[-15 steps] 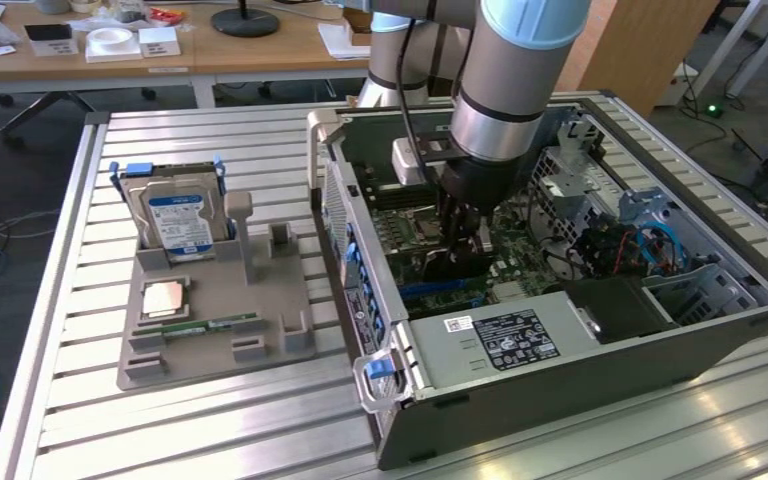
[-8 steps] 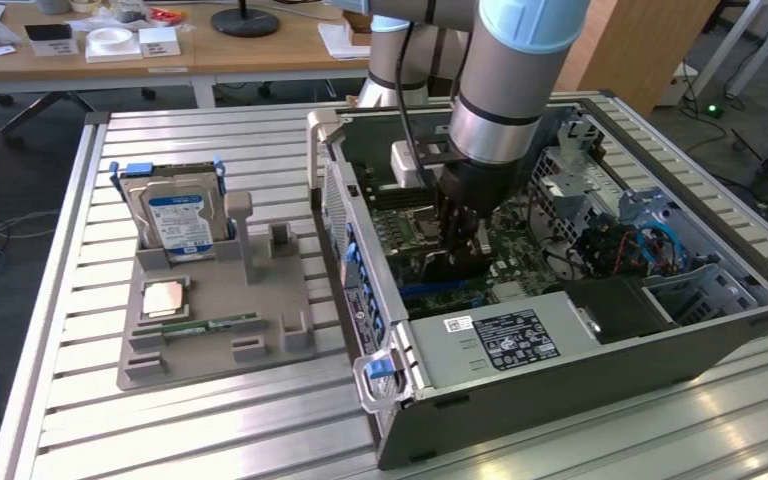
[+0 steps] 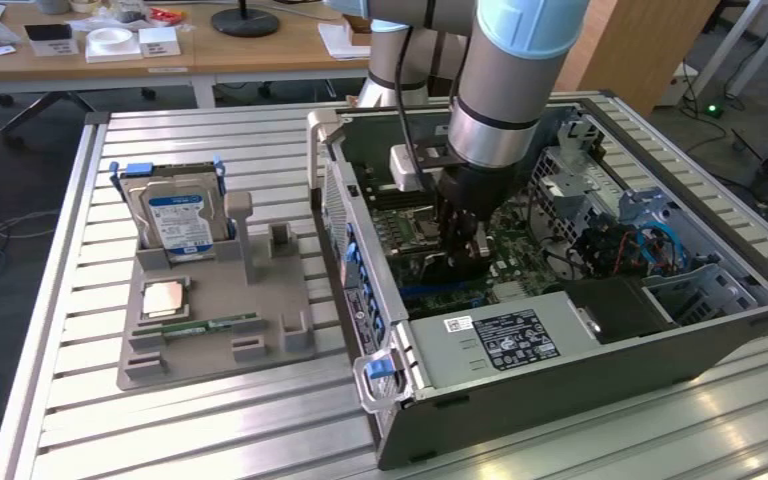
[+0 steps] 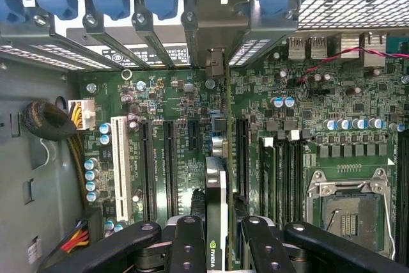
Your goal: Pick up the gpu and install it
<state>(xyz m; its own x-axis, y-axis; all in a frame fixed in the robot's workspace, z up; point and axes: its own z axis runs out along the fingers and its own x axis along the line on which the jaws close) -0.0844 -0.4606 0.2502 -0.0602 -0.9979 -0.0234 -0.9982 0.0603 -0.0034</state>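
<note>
The robot's black hand (image 4: 220, 223) grips a thin green-and-black gpu card (image 4: 215, 177) edge-on over the green motherboard (image 4: 160, 94) inside an open grey computer case (image 3: 544, 380) on the slatted metal bench (image 3: 224, 420).

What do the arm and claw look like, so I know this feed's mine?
The arm is a thick silver-grey tube with a pale blue joint cap and a black band near the wrist. A black cable runs along it to a small light-grey box. The claw is black; its fingers are flat linked bars with round pivot bolts.
</note>
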